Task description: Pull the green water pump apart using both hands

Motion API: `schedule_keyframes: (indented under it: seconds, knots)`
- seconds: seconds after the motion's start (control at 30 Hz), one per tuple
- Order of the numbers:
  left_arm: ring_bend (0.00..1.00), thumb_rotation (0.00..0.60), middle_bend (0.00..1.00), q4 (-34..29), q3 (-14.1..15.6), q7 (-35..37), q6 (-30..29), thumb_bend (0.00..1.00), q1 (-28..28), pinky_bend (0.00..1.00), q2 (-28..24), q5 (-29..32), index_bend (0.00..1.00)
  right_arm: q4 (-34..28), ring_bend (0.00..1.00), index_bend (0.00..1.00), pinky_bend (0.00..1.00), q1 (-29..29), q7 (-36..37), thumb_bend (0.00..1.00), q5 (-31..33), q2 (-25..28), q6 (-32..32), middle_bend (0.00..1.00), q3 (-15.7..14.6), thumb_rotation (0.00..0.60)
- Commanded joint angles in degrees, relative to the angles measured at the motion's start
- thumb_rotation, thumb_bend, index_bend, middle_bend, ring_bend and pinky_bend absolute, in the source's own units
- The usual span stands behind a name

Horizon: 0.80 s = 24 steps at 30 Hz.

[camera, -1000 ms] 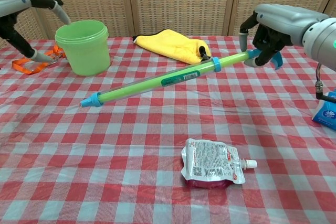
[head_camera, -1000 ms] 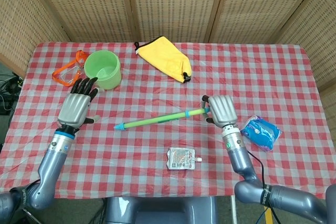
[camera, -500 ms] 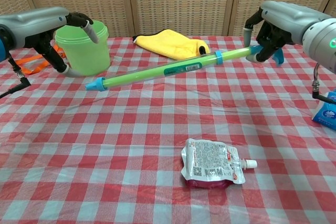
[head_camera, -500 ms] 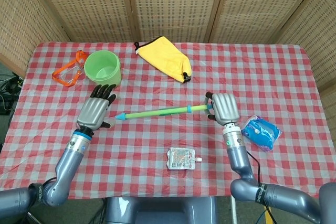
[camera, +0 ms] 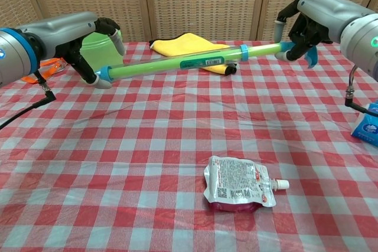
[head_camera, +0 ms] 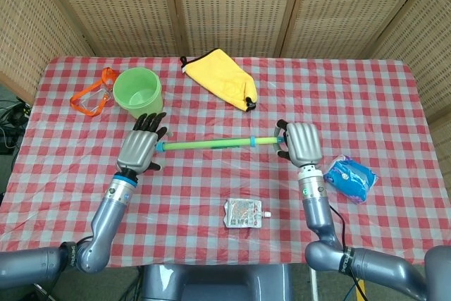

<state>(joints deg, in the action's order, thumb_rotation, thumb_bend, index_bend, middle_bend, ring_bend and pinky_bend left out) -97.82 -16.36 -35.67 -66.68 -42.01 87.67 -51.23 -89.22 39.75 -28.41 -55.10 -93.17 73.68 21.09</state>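
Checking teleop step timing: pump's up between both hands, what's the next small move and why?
Probably close the left hand around the green water pump at its blue end cap: its fingers look open there, while the right hand already grips the other end. Both must hold before pulling.

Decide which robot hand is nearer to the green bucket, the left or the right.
Left. The left robot hand sits just below the green bucket, at the pump's blue tip. The right robot hand grips the pump's far end.
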Motion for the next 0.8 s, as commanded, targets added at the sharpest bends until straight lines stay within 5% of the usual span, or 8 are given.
schedule_keyframes:
  seconds: [0.03, 0.8]
  knots:
    - [0.00, 0.600, 0.00, 1.16, -0.19, -0.24, -1.12, 0.18, -0.69, 0.00, 1.31, -0.28, 0.34, -0.08, 1.00, 0.84, 0.93, -0.09, 0.02, 0.60, 0.17, 0.14, 0.03, 1.00, 0.05, 0.600]
    - [0.00, 0.600, 0.00, 10.88, -0.19, -2.80, -11.57, 0.18, -2.00, 0.00, 12.12, -5.27, 0.46, -0.88, 1.00, 0.84, 0.93, -0.93, 1.09, 0.60, 0.81, 0.70, 0.93, 1.00, 0.35, 0.600]
